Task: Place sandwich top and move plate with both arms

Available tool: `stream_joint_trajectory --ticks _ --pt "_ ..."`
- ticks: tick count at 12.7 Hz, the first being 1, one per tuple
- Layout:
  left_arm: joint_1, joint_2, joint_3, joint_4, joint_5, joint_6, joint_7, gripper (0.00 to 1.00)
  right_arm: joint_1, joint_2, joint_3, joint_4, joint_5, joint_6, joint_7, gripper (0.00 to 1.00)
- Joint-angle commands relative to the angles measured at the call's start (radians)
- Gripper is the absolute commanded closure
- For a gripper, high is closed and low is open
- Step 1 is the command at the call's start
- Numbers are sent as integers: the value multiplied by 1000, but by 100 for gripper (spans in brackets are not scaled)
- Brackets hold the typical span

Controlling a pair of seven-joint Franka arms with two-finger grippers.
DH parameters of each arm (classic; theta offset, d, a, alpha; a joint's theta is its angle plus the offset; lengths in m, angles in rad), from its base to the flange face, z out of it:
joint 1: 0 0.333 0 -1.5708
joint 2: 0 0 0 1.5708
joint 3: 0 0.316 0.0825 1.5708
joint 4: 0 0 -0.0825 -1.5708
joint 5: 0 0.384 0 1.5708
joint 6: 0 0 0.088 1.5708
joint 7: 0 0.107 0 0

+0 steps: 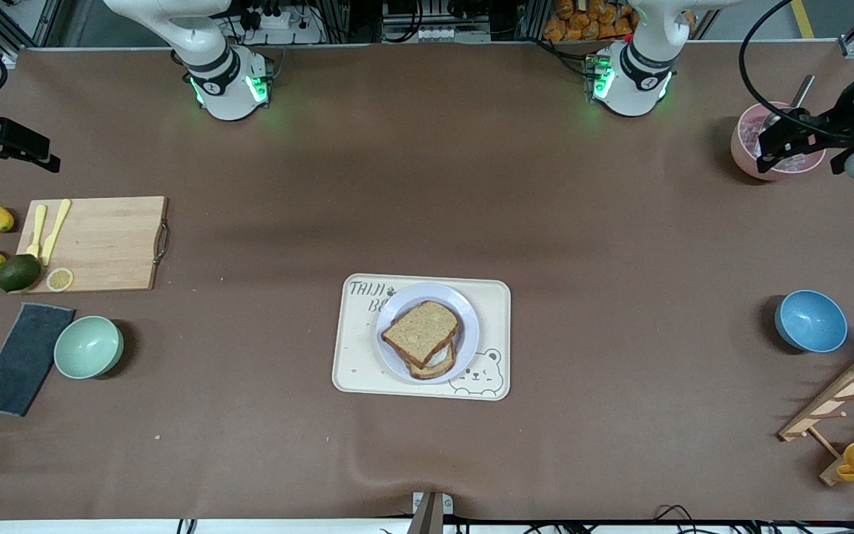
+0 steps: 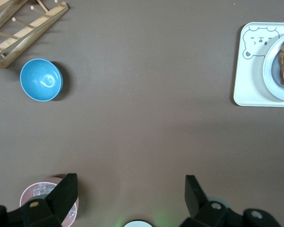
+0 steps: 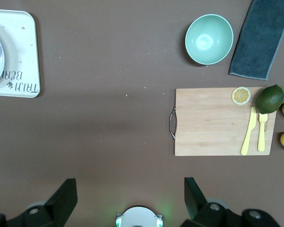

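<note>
Both tools are held high with fingers spread wide and nothing between them. The left tool (image 1: 786,144) is seen above the pink cup (image 1: 772,141) near the corner of the surface at the left arm's end, on the robots' edge; its fingers (image 2: 66,191) are shown well apart in the left wrist view. The right tool (image 1: 8,144) is seen at the edge of the surface at the right arm's end, above the bare surface beside the cutting board (image 1: 97,243); its fingers (image 3: 66,196) are likewise parted.

The sandwich top (image 1: 421,331) is laid on a second slice (image 1: 434,365), slightly turned so that the lower slice shows at the edge nearer the front camera. The stack is carried by the plate (image 1: 464,311), which is set on the cream tray (image 1: 356,356) at the middle of the surface, toward the front camera's edge.
</note>
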Motion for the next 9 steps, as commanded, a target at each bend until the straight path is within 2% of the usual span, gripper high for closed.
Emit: stream_joint_trajectory --ticks 1,9 --pt "-20 -4 19 7 -17 -13 -8 0 9 -2 -4 -2 -6 -5 5 0" --pt "-27 -14 15 7 -22 -10 -37 0 4 -2 -4 -2 -6 -5 4 0"
